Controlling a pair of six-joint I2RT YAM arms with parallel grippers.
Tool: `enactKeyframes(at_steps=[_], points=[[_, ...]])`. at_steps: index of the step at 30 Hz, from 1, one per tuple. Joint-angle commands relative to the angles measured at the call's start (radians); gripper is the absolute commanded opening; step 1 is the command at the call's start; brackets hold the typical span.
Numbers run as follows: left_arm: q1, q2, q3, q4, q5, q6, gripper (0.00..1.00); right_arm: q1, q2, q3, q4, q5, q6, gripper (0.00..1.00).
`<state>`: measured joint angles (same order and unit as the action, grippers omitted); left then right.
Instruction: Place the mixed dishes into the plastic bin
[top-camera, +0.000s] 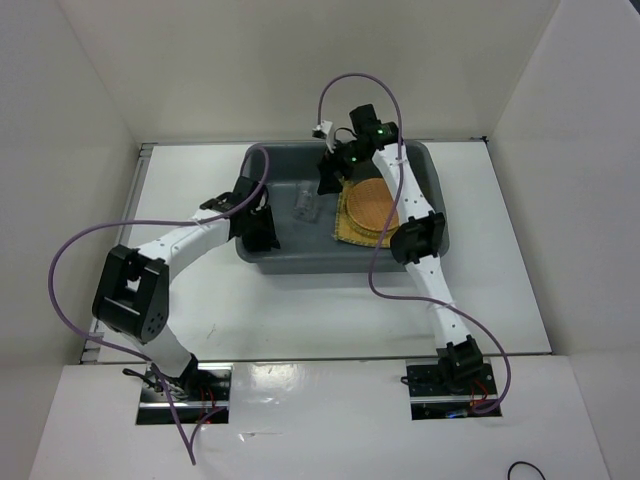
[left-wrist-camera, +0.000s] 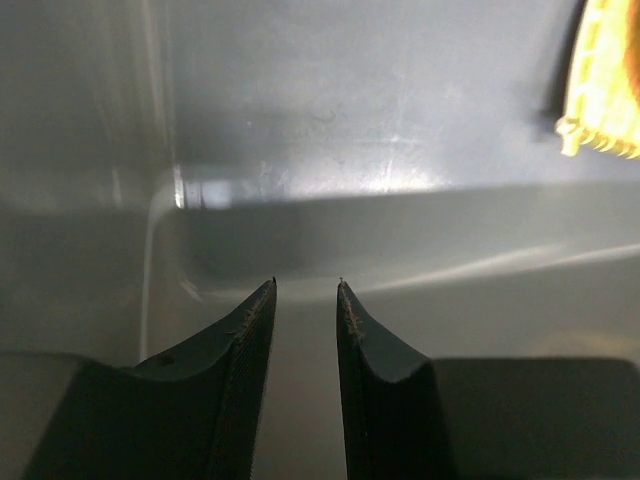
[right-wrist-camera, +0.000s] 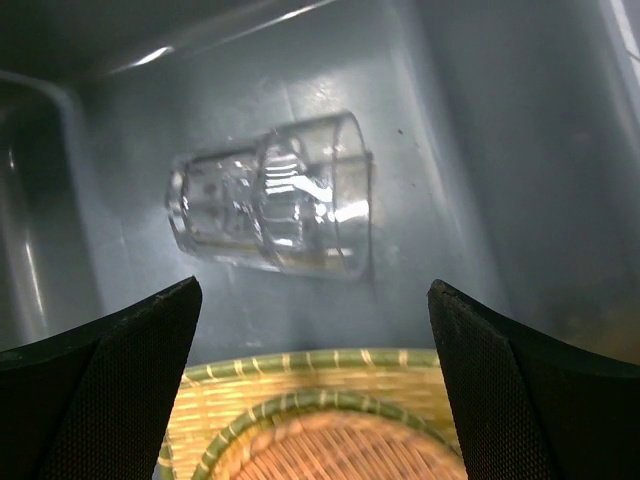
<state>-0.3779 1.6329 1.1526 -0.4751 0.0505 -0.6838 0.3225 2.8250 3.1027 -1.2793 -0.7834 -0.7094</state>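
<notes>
Glass cup lies sideways in the bin (right-wrist-camera: 460, 140) — hand (right-wrist-camera: 315, 288) spread.

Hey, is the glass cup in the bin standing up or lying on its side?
On its side: the glass cup lies on the bin floor, its rim facing sideways.

Bin (top-camera: 300, 262) smooth grey plastic, soft sheen; cup (right-wrist-camera: 270, 195) clear glossy glass; mat (top-camera: 345, 234), disc (top-camera: 368, 205) rough woven fibre, matt

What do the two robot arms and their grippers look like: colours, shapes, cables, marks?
The left arm and right arm have white links and black joint housings. A thin purple cable loops beside each. Two green lights glow on the right wrist. The left gripper and right gripper have black, tapered fingers with rough inner faces.
</notes>
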Motion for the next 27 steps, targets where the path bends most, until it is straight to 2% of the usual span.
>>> enactKeyframes(at_steps=[1,14,16,21,25,27], points=[[0.0,0.018,0.022,-0.039,-0.009,0.009,0.38,0.012,0.03,0.031,-0.015,-0.033,-0.022,0.98],[0.0,0.056,0.032,-0.057,0.0,0.018,0.38,0.041,0.096,0.031,-0.015,-0.001,-0.058,0.98],[0.0,0.074,0.032,-0.057,0.0,0.018,0.38,0.041,0.096,0.031,-0.015,-0.037,-0.047,0.98],[0.0,0.126,0.076,-0.048,0.018,0.018,0.39,0.041,0.059,-0.071,-0.015,-0.093,-0.06,0.89],[0.0,0.203,0.153,-0.039,0.054,0.027,0.39,0.05,0.024,-0.199,-0.015,-0.103,-0.102,0.77],[0.0,0.252,0.18,-0.028,0.09,0.027,0.4,0.05,0.014,-0.251,-0.015,-0.094,-0.111,0.76]])
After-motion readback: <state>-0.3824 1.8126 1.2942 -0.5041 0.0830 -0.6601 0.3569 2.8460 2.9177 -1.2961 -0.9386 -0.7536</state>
